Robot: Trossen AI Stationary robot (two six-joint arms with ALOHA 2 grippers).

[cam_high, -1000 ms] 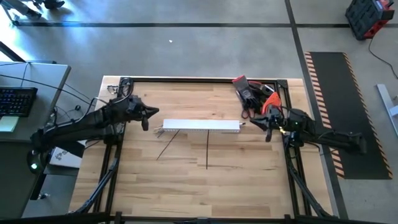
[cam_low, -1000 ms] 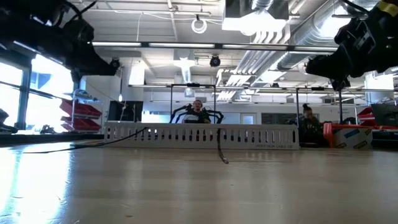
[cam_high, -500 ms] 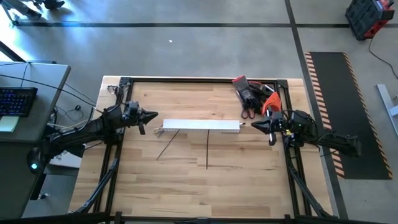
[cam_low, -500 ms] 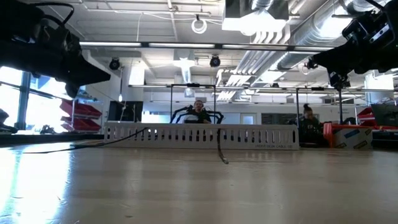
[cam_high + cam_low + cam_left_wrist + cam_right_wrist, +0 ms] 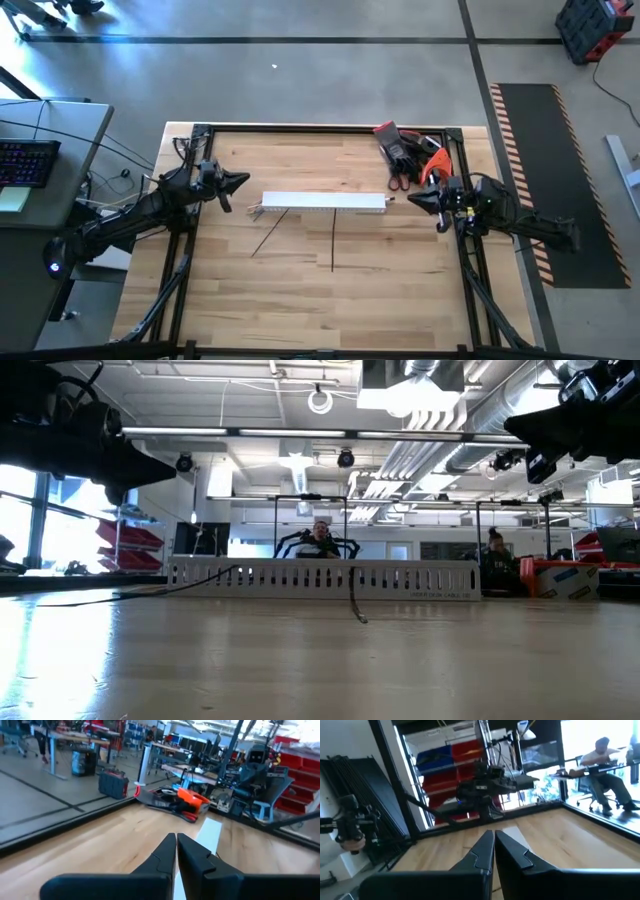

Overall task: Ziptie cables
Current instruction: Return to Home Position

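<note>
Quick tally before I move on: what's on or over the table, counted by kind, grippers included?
White duct: 1
Zipties: 2, one slanted, one straight
Cables: 1 bunch, only its ends showing at the duct's left and right ends
Tool heap: 1, far right corner, pieces not countable
Grippers: 2, left gripper and right gripper, both shut
Total: 7

The duct [image 5: 322, 203] hides the cables [image 5: 256, 211], bar tiny ends at its nine and three o'clock ends, too small to count.
</note>
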